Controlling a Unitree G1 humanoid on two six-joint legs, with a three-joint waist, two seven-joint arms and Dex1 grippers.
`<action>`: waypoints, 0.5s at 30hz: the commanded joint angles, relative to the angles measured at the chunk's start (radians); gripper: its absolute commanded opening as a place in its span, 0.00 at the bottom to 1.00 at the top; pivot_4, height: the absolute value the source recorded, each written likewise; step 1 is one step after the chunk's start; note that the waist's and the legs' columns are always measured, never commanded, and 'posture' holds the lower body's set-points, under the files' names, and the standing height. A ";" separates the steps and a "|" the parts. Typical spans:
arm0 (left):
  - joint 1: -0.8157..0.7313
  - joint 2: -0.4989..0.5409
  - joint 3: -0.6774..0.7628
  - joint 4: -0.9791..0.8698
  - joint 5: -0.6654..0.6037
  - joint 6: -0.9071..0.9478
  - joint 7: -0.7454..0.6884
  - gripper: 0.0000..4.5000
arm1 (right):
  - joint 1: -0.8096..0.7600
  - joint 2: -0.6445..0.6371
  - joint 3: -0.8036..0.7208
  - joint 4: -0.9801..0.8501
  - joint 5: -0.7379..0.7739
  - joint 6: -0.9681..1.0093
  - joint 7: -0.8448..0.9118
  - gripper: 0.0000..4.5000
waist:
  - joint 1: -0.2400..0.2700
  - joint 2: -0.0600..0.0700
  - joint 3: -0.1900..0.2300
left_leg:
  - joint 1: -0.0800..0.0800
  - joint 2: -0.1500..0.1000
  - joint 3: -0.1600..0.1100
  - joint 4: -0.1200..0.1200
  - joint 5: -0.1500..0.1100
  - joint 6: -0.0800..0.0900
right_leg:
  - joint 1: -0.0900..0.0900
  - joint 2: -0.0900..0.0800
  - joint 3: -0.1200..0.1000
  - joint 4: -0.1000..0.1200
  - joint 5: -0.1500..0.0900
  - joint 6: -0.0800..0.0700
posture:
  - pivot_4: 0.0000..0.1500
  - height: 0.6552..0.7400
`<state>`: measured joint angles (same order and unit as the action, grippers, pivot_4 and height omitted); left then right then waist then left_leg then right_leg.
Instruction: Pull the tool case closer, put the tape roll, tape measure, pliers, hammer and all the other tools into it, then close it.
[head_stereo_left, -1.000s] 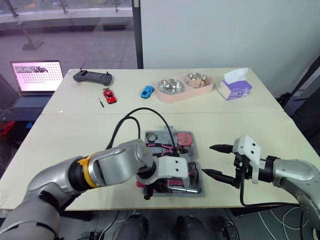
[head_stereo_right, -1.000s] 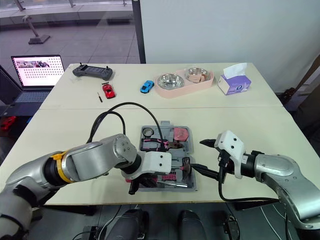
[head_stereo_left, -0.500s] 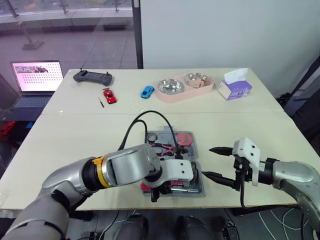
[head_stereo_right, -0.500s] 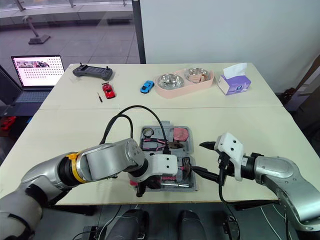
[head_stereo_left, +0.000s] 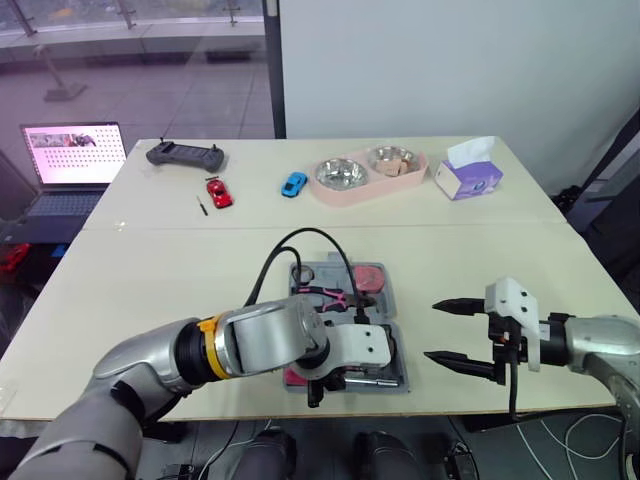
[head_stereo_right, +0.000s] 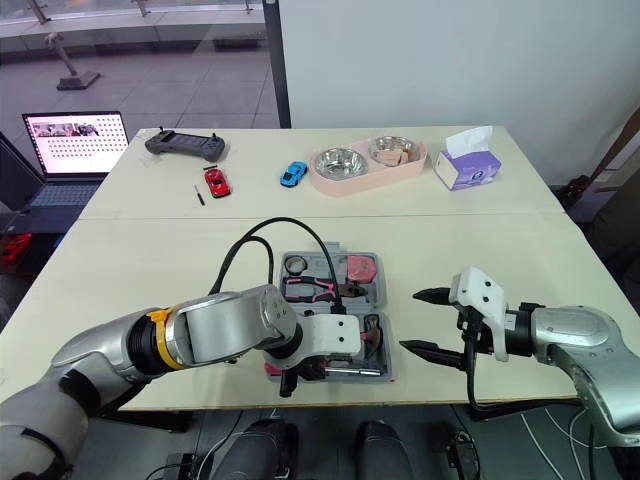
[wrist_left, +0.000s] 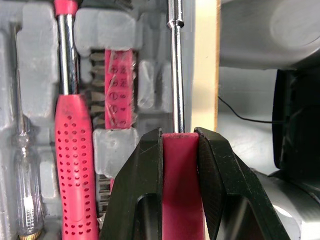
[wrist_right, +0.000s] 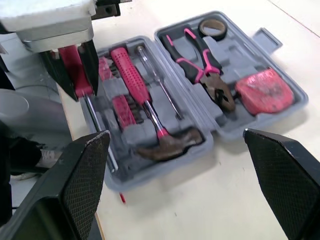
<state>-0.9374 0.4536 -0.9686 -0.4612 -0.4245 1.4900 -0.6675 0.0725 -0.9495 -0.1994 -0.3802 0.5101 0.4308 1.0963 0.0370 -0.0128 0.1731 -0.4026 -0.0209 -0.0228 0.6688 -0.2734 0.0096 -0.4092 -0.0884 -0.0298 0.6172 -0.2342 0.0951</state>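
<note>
Table (head_stereo_left: 150, 260) and tool case (wrist_right: 235, 52) hadn't moved; case lay open by near edge. Right gripper (head_stereo_right: 409, 320) had backed off rightward, now apart from case, fingers spread wide, empty. Left arm had slid right along case front. Right wrist view showed hammer (wrist_right: 150, 107), pliers (wrist_right: 205, 65), tape measure (wrist_right: 264, 91) and tape roll (wrist_right: 212, 27) seated in case. Left wrist view showed left gripper (wrist_left: 178, 134) clamped on red screwdriver (wrist_left: 178, 170) handle, shaft along case's outermost slot.

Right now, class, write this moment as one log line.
left claw: shut on screwdriver | right claw: open | case: open, hammer, pliers inside
</note>
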 joint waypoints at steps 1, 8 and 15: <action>0.001 -0.012 -0.009 0.008 0.006 -0.023 0.013 0.11 | -0.014 -0.014 -0.029 -0.004 -0.006 -0.021 0.009 1.00 | 0.001 0.000 0.000 | 0.000 0.000 0.000 0.000 0.000 0.000 | 0.000 0.000 0.000 0.000 0.000 0.000 | 1.00 1.00; 0.002 -0.038 -0.026 0.038 0.010 -0.050 0.025 0.11 | -0.007 -0.010 -0.032 -0.010 -0.016 -0.016 0.004 1.00 | 0.001 0.000 0.000 | 0.000 0.000 0.000 0.000 0.000 0.000 | 0.000 0.000 0.000 0.000 0.000 0.000 | 1.00 1.00; -0.012 -0.063 -0.044 0.064 0.020 -0.081 0.022 0.11 | 0.025 -0.010 -0.050 -0.031 -0.023 -0.006 -0.014 1.00 | 0.002 0.000 0.000 | 0.000 0.000 0.000 0.000 0.000 0.000 | 0.000 0.000 0.000 0.000 0.000 0.000 | 1.00 1.00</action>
<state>-0.9371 0.4055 -1.0060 -0.3869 -0.4117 1.4298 -0.6452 0.0985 -0.9495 -0.2112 -0.3864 0.4840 0.4311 1.0862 0.0386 -0.0125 0.1729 -0.4025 -0.0213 -0.0227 0.6688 -0.2732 0.0092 -0.4089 -0.0888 -0.0296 0.6171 -0.2342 0.0951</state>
